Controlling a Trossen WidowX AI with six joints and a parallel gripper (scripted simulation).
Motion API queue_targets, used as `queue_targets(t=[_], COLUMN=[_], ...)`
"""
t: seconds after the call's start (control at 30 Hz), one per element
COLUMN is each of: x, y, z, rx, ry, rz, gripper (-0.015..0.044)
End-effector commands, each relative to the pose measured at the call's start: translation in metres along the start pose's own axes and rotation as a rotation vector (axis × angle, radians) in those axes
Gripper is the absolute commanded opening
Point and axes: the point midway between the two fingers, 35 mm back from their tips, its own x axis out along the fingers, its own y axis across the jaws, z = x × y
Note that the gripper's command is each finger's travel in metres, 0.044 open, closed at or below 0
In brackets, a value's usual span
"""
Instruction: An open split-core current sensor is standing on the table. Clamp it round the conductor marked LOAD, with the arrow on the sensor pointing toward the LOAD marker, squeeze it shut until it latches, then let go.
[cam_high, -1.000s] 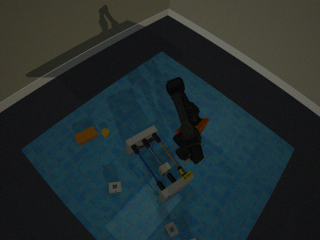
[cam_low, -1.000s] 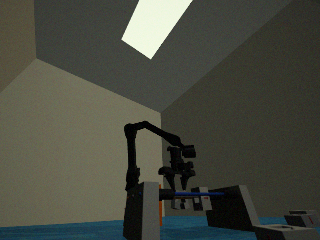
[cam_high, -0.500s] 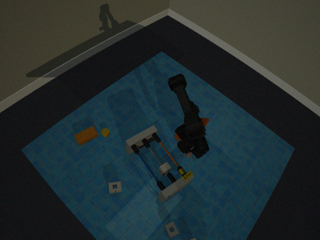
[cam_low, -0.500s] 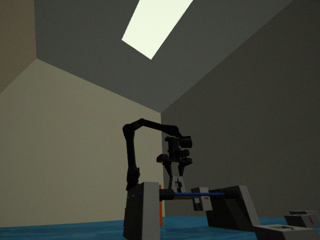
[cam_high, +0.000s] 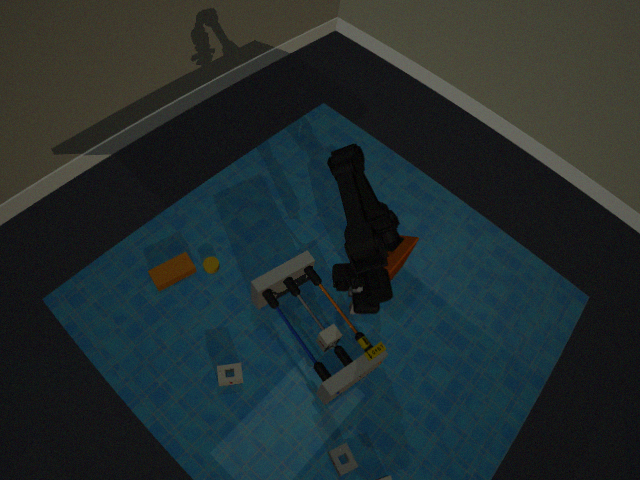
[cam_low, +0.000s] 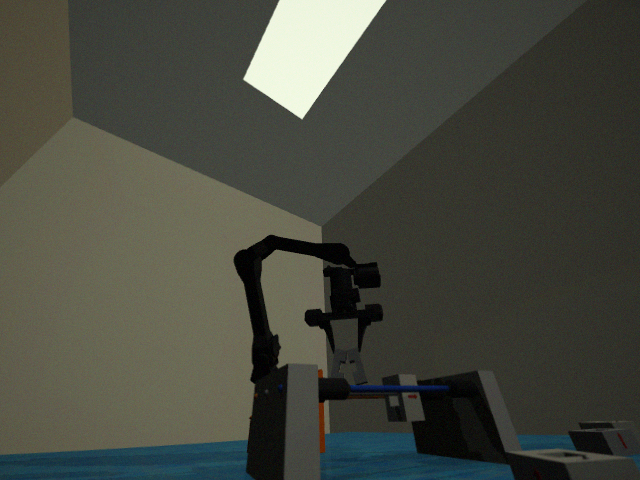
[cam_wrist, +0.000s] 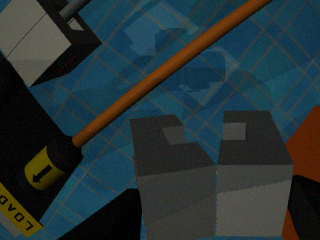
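Observation:
My gripper (cam_high: 361, 300) (cam_low: 347, 347) is shut on the open split-core sensor (cam_low: 345, 369) (cam_wrist: 210, 183), a grey block in two halves. It holds the sensor in the air, above and beside the orange conductor (cam_high: 338, 311) (cam_wrist: 180, 60). That conductor ends in a yellow sleeve with an arrow (cam_wrist: 43, 172) by the yellow LOAD marker (cam_high: 375, 350) (cam_wrist: 16, 216). The sensor's own arrow is hidden. A blue conductor (cam_high: 295, 335) (cam_low: 398, 388) and a grey one run parallel to it. Another closed sensor (cam_high: 329, 336) (cam_low: 403, 404) (cam_wrist: 34, 34) sits on the grey conductor.
The conductors span two grey end blocks (cam_high: 281, 276) (cam_high: 351, 377). An orange wedge (cam_high: 404, 252) lies by the arm's base. An orange block (cam_high: 172, 270) and a yellow disc (cam_high: 210, 264) lie to the left. Spare closed sensors (cam_high: 230, 374) (cam_high: 342, 457) lie in front.

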Motion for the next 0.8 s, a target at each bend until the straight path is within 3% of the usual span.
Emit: queue_targets(t=[0.0,0.6,0.77], x=[-0.002,0.004,0.005], y=[-0.003,-0.031,-0.032], z=[0.013,0.067,0.069], rx=[0.156,0.949,0.979], ry=[-0.006,-0.014,-0.015], rz=[0.011,0.009,0.009], gripper=[0.0000,0.0000,0.0000])
